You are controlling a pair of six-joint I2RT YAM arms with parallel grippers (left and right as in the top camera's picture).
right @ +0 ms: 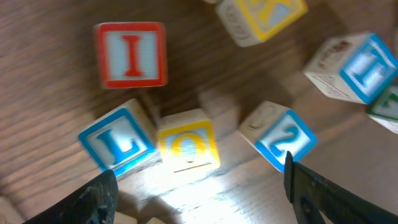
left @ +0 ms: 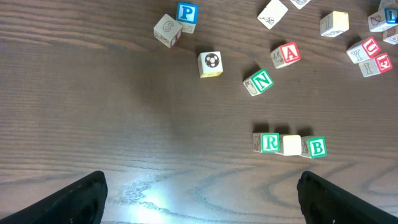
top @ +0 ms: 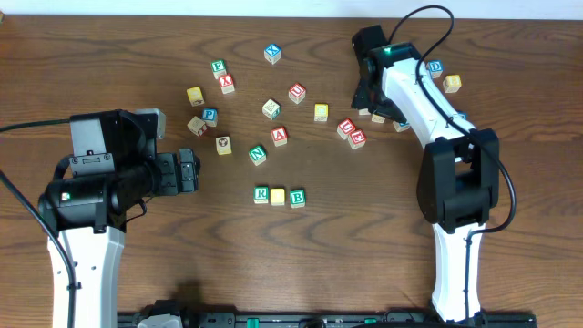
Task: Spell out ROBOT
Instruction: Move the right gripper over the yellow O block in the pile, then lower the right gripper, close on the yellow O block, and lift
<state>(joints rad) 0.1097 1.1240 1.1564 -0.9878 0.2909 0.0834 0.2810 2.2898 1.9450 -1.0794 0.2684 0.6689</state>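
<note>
A green R cube (top: pixel 261 194), a pale yellow cube (top: pixel 278 196) and a green B cube (top: pixel 297 198) stand in a row near the table's middle. The left wrist view shows the same R (left: pixel 269 142), pale cube (left: pixel 291 144) and B (left: pixel 316 147). My left gripper (top: pixel 189 170) (left: pixel 199 205) hangs open to the left of the row, nothing between its fingers. My right gripper (top: pixel 366 98) (right: pixel 202 205) is open over a cluster at the back right. A yellow O cube (right: pixel 186 147) lies just ahead of its gap, untouched. A blue-lettered cube (right: pixel 357 65) sits right; its letter is unclear.
Around the O cube lie a blue L (right: pixel 118 144), a red I (right: pixel 130 55) and a blue 2 (right: pixel 283 138), all close together. Loose cubes are scattered behind the row, among them a green N (top: pixel 258 155), a red A (top: pixel 280 137) and a blue P (top: pixel 209 115).
</note>
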